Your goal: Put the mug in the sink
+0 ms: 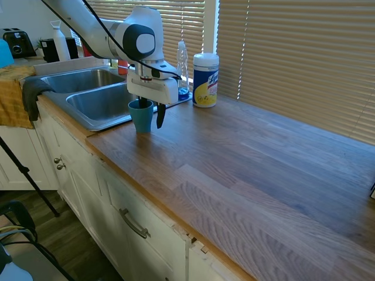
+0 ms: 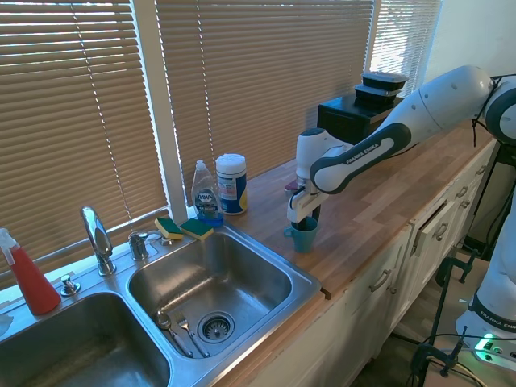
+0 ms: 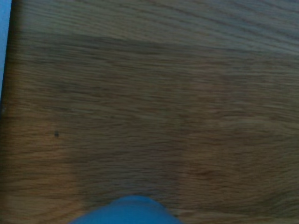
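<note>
The teal-blue mug (image 1: pixel 141 116) is seen standing upright on the wooden table (image 1: pixel 252 170), just beside the right-hand basin of the stainless-steel double sink (image 1: pixel 96 105), near the table's front edge. The claw (image 1: pixel 149 111) is lowered over the mug, with one dark finger reaching down inside the rim and the other (image 1: pixel 159 115) hanging outside the wall; the fingers are set close about the mug's wall, though whether they actually press it cannot be told. In the second exterior view the mug (image 2: pixel 304 235) is shown on the table just past the sink's corner (image 2: pixel 310 278), under the claw (image 2: pixel 305 219). In the wrist view only a blurred blue edge of the mug (image 3: pixel 126 211) is shown against the wood grain. A white wipes canister with a yellow label (image 1: pixel 205 80) and a clear dish-soap bottle (image 1: pixel 183 70) are placed behind the mug by the window blinds. Two green-and-yellow sponges (image 2: pixel 184 228) are laid at the sink's back rim, beside the chrome faucet (image 2: pixel 97 239)
</note>
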